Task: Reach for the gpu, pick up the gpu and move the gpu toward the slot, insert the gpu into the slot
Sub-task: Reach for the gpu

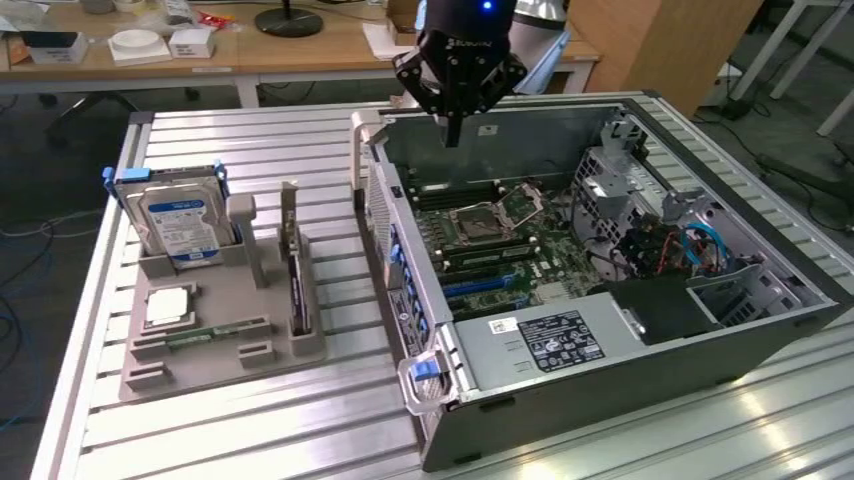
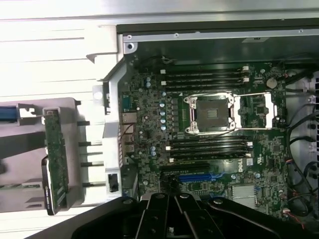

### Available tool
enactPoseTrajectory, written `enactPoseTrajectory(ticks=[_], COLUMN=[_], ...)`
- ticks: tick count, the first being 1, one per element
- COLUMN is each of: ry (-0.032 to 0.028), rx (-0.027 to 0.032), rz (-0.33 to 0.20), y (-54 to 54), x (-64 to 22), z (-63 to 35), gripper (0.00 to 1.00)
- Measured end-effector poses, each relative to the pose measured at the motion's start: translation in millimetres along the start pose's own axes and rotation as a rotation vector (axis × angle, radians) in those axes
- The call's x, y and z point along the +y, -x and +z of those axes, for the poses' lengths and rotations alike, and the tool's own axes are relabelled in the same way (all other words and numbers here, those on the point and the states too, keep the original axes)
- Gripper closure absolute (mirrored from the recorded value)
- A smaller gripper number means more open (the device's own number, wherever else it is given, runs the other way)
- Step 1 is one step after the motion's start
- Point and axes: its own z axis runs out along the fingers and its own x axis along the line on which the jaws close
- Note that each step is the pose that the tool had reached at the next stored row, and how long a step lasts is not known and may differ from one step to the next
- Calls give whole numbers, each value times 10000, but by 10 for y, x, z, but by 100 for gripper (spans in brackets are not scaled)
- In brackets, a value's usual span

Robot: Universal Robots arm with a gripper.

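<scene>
We judge the task barely begun: nothing is picked up and nothing inserted. The gripper (image 1: 454,135) hangs with its jaws closed and empty over the motherboard in the open computer case (image 1: 747,330), well apart from the gpu (image 1: 296,270). The gpu stands on edge in the grey holder (image 1: 200,360), on the holder's side nearest the case, away from the bench's (image 1: 240,440) edge at the exterior view's left. The motherboard's blue slot (image 1: 478,287) is vacant, so reaching, grasping, carrying and seating all remain.

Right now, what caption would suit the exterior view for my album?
Robot hand, shut and empty, hangs over the open computer case while the gpu stands in its grey holder.
</scene>
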Motion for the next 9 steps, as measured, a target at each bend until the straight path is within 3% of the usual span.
enactPoseTrajectory(ticks=[9], ry=[-1], rx=[0], rz=[-1], y=[-262], x=[-19], z=[-7], gripper=[90])
